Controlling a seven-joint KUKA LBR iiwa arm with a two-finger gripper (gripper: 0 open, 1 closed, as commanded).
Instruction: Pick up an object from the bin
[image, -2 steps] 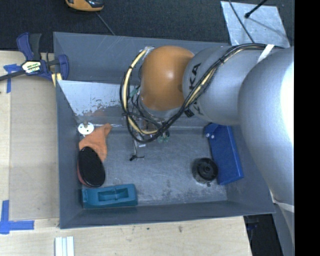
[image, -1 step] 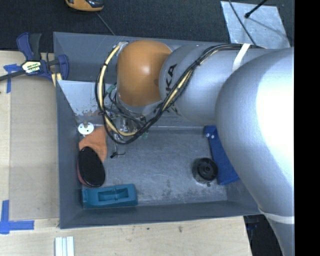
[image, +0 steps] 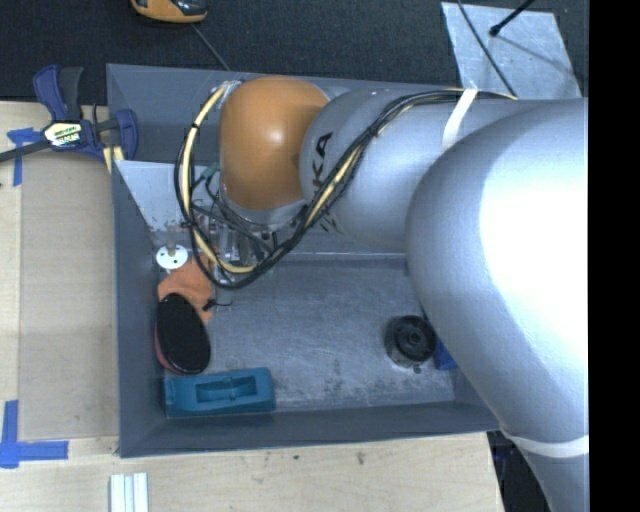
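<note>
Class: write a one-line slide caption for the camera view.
Arm reaching into the grey bin, its wrist beside a black oval object; teal block at front, black knob at right.

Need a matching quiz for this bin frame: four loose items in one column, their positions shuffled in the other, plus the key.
Items:
1. teal rectangular block
2. black oval object
3. black round knob
4. small white disc

Positions:
a. farthest right of the four
b. lowest in the view, on the left
c. just above the teal rectangular block
d. uppermost of the four, on the left

Pairs: 1-b, 2-c, 3-a, 4-d
</note>
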